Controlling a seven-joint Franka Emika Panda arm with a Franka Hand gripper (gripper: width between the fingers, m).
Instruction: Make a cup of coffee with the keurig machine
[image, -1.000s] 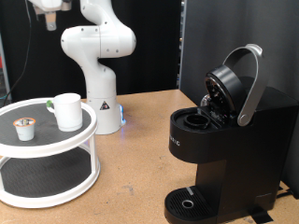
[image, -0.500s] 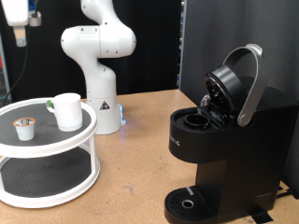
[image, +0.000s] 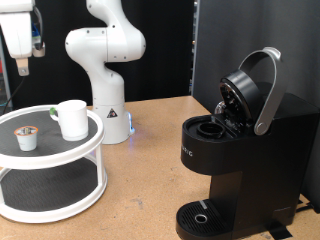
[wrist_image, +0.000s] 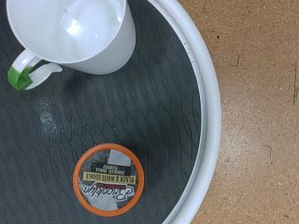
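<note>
And the gripper (image: 22, 68) has dropped again: a second ago it hung at the very top of the exterior view, and now the hand sits lower, up at the far left, high above the stand (image: 62, 208). It carries nothing, and whether its fingers are spread or pressed together I cannot tell; they are too small there, and the wrist view shows none of them. So the descent over the stand is under way, with nothing picked up yet.

On the stand's dark upper shelf, the pod (image: 27, 137) sits near the left rim, orange-rimmed top up. Just right of it and apart from it stands the cup (image: 72, 118), upright and empty, its green handle pointing back toward the pod's side. The wrist camera looks straight down on both: the cup (wrist_image: 78, 33) and the pod (wrist_image: 109, 180) with a strip of bare mat between them, and the white rim (wrist_image: 211, 103) curving round beyond.

Right of the stand is the arm's white base (image: 105, 80), then open tabletop (image: 150, 150).

Far right of the stand, the keurig machine (image: 240, 150) waits with its lid (image: 250, 90) swung up and the pod chamber open and empty. Its drip base, low in front, holds no cup. The air above the stand is open; the raised rim is the only edge near the pod.
</note>
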